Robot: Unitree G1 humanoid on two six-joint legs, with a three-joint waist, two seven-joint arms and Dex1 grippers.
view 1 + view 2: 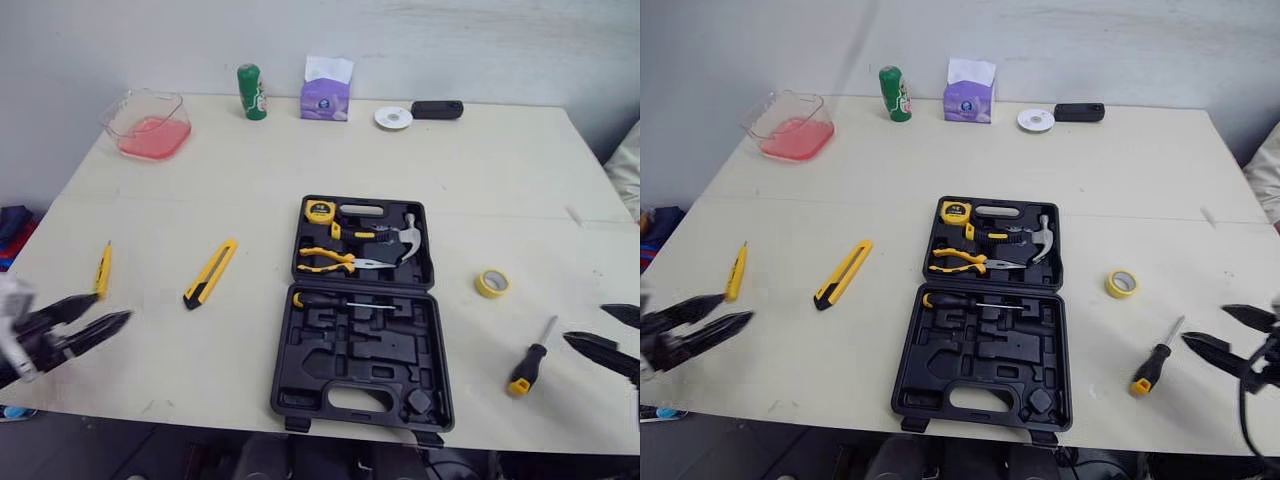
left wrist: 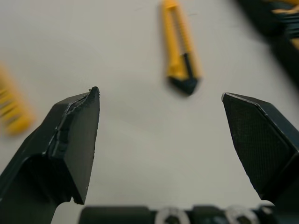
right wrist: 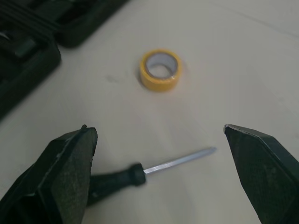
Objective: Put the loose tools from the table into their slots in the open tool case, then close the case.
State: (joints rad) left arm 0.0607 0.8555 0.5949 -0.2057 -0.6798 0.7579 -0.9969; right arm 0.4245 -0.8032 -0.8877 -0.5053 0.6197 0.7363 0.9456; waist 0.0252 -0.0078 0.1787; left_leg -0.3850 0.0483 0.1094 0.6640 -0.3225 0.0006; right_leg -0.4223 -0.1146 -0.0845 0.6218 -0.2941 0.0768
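Tool case (image 1: 300, 352), moulded black plastic, lies open at table (image 1: 250, 160) centre. Left: flat yellow utility knife (image 1: 210, 272). Right: ring-shaped yellow tape roll (image 1: 491, 283), steel-shaft screwdriver (image 1: 528, 362). Left gripper (image 1: 113, 307), right gripper (image 1: 584, 323): jaws spread wide, empty.

The black plastic tool case (image 1: 330, 375) lay open and flat at centre, handle edge nearest. Its far half held a yellow tape measure (image 1: 320, 211), a hammer (image 1: 405, 238) and yellow-handled pliers (image 1: 335, 260); a slim screwdriver (image 1: 345, 300) sat along the far edge of the near half. A yellow-and-black utility knife (image 1: 210, 272) lay angled left of the case, with a small yellow tool (image 1: 102, 270) farther left. To the right lay a yellow tape roll (image 1: 491, 283) and, nearer, a black-handled screwdriver (image 1: 530, 360), tip pointing away.
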